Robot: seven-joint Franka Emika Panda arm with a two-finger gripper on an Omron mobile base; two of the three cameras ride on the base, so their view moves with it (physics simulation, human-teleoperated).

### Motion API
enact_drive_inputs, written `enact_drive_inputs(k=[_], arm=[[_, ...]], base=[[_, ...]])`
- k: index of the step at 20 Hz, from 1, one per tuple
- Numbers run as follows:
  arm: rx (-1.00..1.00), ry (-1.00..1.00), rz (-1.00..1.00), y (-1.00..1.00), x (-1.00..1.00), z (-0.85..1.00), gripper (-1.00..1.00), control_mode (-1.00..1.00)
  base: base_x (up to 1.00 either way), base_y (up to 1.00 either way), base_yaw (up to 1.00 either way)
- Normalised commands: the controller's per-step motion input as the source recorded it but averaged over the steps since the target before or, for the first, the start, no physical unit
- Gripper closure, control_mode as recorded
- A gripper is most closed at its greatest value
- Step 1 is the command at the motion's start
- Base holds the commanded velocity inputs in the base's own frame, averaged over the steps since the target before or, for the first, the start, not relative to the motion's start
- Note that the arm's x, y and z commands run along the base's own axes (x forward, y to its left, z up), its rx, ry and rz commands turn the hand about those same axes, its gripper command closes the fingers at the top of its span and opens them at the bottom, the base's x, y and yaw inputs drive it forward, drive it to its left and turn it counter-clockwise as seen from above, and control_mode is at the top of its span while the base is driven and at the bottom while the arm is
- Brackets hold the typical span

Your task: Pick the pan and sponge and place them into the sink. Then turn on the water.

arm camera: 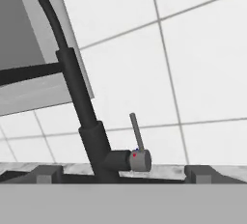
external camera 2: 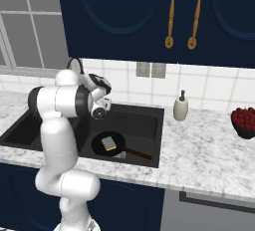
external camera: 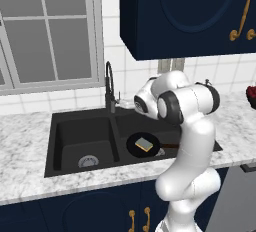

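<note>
Facing faucet point(arm camera: 89, 121), gripper point(arm camera: 123, 175) jaws spread wide, holding nothing. Pan point(external camera: 143, 145) lies in right basin of sink point(external camera: 65, 146), sponge point(external camera: 144, 144) resting on it; placing steps judged complete. Water step in hand: no flow visible. Lever point(arm camera: 136, 133) stands upright just beside faucet body. Next move calls for closing on lever, then tilting it.

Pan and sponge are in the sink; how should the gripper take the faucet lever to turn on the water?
Judging by its pose, grip the thin upright stalk of the lever near its top, open gripper coming straight on from the sink side, one finger either side. The faucet column stands beside it, so stay off that side.
</note>
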Motion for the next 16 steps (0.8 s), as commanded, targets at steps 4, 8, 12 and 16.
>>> enact_drive_inputs(k=[4,8,12,16], arm=[[0.00,-0.17,0.00,0.00,0.37,-0.19,-1.00,-1.00],[0.00,-0.18,0.00,0.00,0.44,-0.06,-1.00,-1.00],[0.00,-0.14,0.00,0.00,0.48,-0.01,-1.00,-1.00],[0.00,-0.09,0.00,0.00,0.48,0.00,-1.00,-1.00]], base=[[0.00,0.00,0.00],[0.00,0.00,0.00],[0.00,0.00,0.00],[0.00,0.00,0.00]])
